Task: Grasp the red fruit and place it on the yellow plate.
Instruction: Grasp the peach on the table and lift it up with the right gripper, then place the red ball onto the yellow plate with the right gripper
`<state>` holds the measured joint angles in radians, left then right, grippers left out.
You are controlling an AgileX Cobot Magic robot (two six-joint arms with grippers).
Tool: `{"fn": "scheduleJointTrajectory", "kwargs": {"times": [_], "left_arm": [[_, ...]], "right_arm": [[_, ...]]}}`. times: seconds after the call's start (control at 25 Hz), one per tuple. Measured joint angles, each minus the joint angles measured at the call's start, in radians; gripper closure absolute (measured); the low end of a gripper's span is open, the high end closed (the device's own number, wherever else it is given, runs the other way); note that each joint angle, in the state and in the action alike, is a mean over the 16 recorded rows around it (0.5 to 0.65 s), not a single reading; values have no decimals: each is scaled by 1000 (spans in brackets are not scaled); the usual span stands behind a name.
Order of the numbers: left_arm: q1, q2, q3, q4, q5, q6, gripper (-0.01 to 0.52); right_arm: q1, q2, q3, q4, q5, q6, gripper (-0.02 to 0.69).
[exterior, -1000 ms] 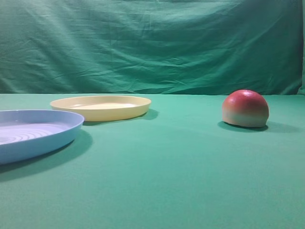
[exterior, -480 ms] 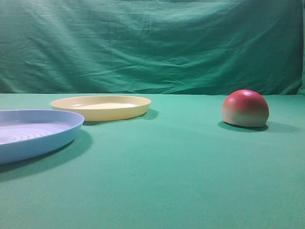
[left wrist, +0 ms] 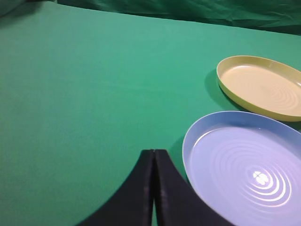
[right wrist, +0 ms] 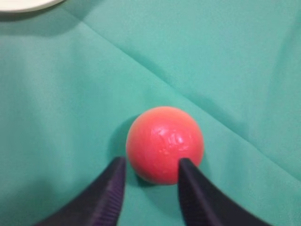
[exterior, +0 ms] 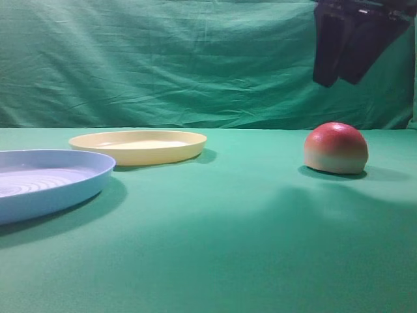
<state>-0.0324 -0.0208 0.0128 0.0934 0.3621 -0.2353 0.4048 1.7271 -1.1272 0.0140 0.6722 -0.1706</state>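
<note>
**A:** What do you have in front of you?

**B:** You see a green cloth-covered tabletop (exterior: 247, 248) with a green backdrop (exterior: 163, 59) hung behind it. Largest on it is the light-blue plate (exterior: 45, 186), near and at the left edge, with ringed ridges inside. Just beyond it, a little to the right, sits the yellow plate (exterior: 140, 147); the two are close but apart.

**A:** And the fruit?

**B:** You find the red fruit (exterior: 335, 149) well apart from both plates, far to the right, flat base down on the cloth, red on top and pale toward the bottom.

**A:** Where are your grippers?

**B:** Your right gripper (exterior: 344, 62) hangs in the air above the fruit, not touching it. From the right wrist view its two dark fingers (right wrist: 110, 193) stand only partly open with the fruit beyond their tips, and they hold nothing. Your left gripper (left wrist: 154, 188) has its fingers pressed together, empty, over the cloth just left of the light-blue plate.
</note>
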Motion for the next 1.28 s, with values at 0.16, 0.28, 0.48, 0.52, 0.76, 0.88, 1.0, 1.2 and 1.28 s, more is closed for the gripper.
{"fn": "scheduleJointTrajectory", "kwargs": {"times": [0.16,0.28,0.48,0.52,0.76,0.88,1.0,1.2,1.28], "left_arm": [[0,0,0,0,0,0,514],[0,0,0,0,0,0,514],[0,0,0,0,0,0,514],[0,0,0,0,0,0,514],[0,0,0,0,0,0,514],[0,0,0,0,0,0,514],[0,0,0,0,0,0,514],[0,0,0,0,0,0,514],[0,0,0,0,0,0,514]], "right_arm": [[0,56,-1,-4,-26,15,25],[0,95,-2,-8,-49,18,51],[0,142,-4,-13,-89,18,154],[0,148,-6,-13,-94,18,180],[7,166,-70,-2,-81,18,338],[26,169,-132,10,-64,18,401],[58,177,-210,24,-51,15,439],[132,217,-352,48,-51,3,450],[164,243,-398,56,-72,-3,453]]}}
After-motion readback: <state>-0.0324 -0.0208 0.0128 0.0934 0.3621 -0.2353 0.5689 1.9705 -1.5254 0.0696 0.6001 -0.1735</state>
